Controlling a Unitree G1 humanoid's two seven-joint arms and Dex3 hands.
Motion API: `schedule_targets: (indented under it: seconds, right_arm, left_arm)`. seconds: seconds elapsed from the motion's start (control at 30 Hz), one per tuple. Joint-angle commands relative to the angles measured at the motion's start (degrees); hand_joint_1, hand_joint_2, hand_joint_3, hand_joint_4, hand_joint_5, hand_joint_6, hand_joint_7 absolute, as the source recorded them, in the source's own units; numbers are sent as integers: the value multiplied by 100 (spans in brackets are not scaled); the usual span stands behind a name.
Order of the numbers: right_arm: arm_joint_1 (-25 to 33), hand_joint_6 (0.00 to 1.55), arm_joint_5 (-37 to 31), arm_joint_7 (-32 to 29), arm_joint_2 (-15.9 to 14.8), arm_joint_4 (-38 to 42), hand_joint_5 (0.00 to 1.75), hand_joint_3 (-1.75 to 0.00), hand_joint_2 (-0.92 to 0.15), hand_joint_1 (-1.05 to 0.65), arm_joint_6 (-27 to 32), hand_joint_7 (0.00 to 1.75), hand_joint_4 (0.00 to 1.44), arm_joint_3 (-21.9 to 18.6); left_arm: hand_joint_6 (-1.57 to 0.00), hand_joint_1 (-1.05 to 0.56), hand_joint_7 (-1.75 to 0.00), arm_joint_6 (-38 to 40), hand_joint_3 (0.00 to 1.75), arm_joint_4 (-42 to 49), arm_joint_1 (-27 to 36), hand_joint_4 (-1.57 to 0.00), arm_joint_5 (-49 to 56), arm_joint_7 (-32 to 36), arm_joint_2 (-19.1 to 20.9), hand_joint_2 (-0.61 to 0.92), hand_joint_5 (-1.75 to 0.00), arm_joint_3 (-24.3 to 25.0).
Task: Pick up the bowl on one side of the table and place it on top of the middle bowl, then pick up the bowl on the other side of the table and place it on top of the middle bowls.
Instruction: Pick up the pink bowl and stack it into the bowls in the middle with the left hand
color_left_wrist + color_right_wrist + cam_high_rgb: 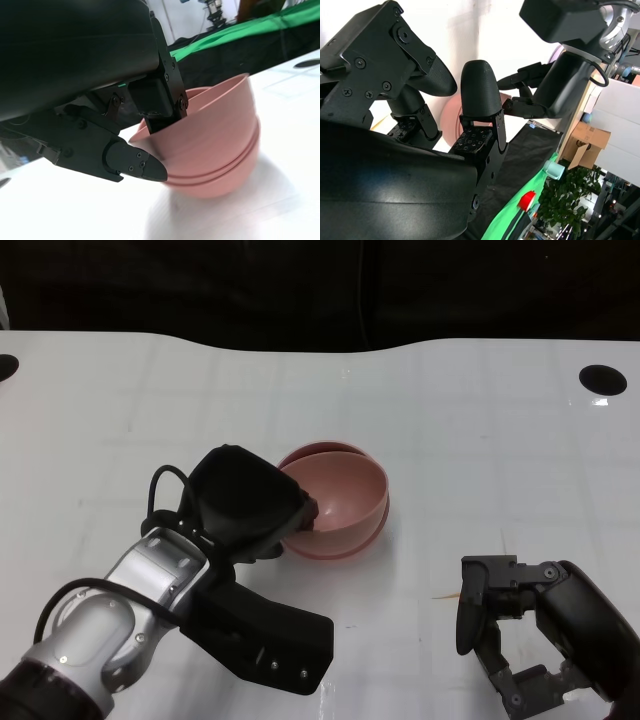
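Stack: we see the pink plastic bowls (335, 505) nested at the middle of the white table (480, 430), the top pink bowl (220, 125) sitting tilted in the lower pink bowls (220, 175), its rim higher on the far side.

Left hand: our black left hand (245, 502) is letting go of the near-left rim of the top bowl, one of its fingers (160, 102) inside the wall and another outside and lower.

Right hand: our black right hand (525, 625) rests low, near and to the right of the stack, well apart from it, fingers closed and holding nothing.

Step in hand: we judge this is the seating of the last bowl, since no bowl stands alone beside the stack.

Doing it well: we should level the top bowl so its rim lies even with the rims beneath, let it settle fully, then finish parting the fingers and draw the inner one straight up off the rim, so the lift does not drag the stack along.

Risk: a sideways pull-out could tip the top bowl or slide the whole stack on the smooth table.

Edges: the stack stands well in from the table's curved far edge (300, 340) and from the black round hole (602, 379) far right of it.

Open room: the bare table left of the stack gives the left arm a free path back toward us.
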Motion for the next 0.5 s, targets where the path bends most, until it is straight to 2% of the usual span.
schedule_targets:
  seconds: [0.03, 0.1, 0.2, 0.3, 0.33, 0.4, 0.5]
  right_arm:
    - [-16, 83, -35, 16, -105, 31, 175, -162, -20, -8, -51, 150, 91, -21]
    - [-16, 83, -36, 18, -107, 32, 175, -162, -20, -8, -51, 150, 91, -21]
    - [-18, 83, -6, 24, -98, 55, 175, -162, -20, -7, -82, 150, 91, -30]
    - [-20, 83, -9, 25, -97, 70, 175, -162, -20, -7, -107, 150, 91, -26]
    - [-17, 83, -12, 25, -95, 68, 175, -162, -20, -7, -108, 150, 91, -22]
    - [-8, 83, -10, 26, -90, 53, 175, -162, -20, -7, -82, 150, 91, -17]
    - [-11, 83, -31, 21, -99, 52, 175, -162, -20, -7, -94, 150, 91, -17]
  left_arm:
    - [-81, -43, -1, 352, 10, -223, 138, -70, 173, -342, 8, 92, -55, -62]
    - [-74, -46, 0, 443, 10, -292, 158, -68, 208, -404, 4, 92, -39, -83]
    - [-47, -55, 0, 711, 12, -321, 239, -43, 430, -209, -101, 92, -20, -122]
    - [-41, -57, 0, 820, 13, -375, 287, -37, 479, -178, -157, 92, -17, -113]
    - [-27, -62, 0, 866, 19, -404, 314, -22, 483, -149, -191, 92, -9, -99]
    - [-16, -66, 0, 922, 24, -444, 347, -12, 482, -95, -227, 92, -4, -87]
    - [-12, -70, 0, 922, 27, -474, 393, -6, 465, 117, -257, 92, -2, -70]
